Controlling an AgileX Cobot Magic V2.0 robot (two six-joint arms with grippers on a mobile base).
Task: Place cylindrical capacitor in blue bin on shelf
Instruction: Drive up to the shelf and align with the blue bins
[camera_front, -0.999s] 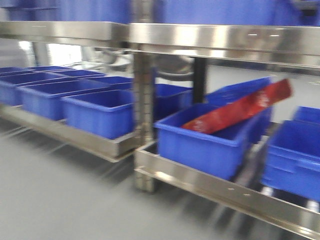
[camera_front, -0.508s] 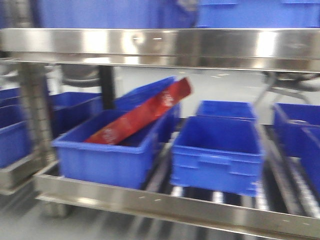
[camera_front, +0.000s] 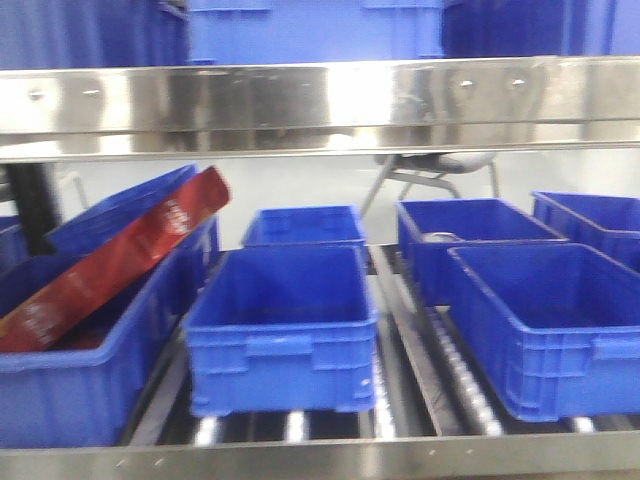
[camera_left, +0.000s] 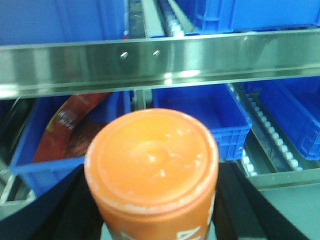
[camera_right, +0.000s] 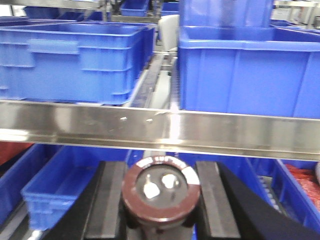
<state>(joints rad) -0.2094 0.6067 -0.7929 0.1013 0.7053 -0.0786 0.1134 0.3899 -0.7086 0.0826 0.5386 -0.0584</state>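
Observation:
The cylindrical capacitor (camera_right: 161, 192), a stubby dark cylinder with a brown rim and two pale terminals on its end, is held in my right gripper (camera_right: 161, 197), which is shut on it between black fingers (camera_right: 111, 200). It faces the steel shelf (camera_right: 160, 131), just below a front rail. My left gripper (camera_left: 151, 200) is shut on an orange capped container (camera_left: 151, 160) in front of the shelf (camera_left: 150, 62). An empty blue bin (camera_front: 280, 320) stands mid-tier in the front view. Neither gripper shows there.
A red packet (camera_front: 110, 265) leans in the left blue bin (camera_front: 70, 380). More blue bins (camera_front: 540, 320) stand to the right and on the upper tier (camera_front: 310, 30). Roller tracks (camera_front: 450, 370) run between the bins. A chair (camera_front: 430, 170) stands behind the shelf.
The front view has swung to the right along the shelf: the bin with the red packet has gone from centre-right to the far left, and the picture is less blurred.

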